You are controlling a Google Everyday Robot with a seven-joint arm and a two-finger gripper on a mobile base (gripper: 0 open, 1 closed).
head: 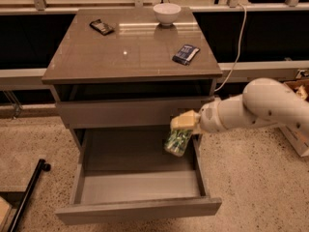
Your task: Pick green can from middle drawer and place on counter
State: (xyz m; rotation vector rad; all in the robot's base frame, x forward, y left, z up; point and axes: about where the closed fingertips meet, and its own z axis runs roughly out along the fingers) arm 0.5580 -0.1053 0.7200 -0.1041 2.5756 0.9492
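One gripper (181, 128) grasps tilted green can (176, 142) above open middle drawer (137, 187), below counter (130, 54) level.

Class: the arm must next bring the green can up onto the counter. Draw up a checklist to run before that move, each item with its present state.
1. Grip: the gripper, over the middle drawer at its right side, has its jaws shut on the green can: ok.
2. Can off the drawer floor: it hangs tilted above it: ok.
3. Clearance from the shut drawer front and the counter overhang above: cannot tell.
4. Bare landing area on the counter's middle: ok.
5. Right approach: the blue packet lies near that edge; the white bowl and dark packet sit farther back: not ok there.
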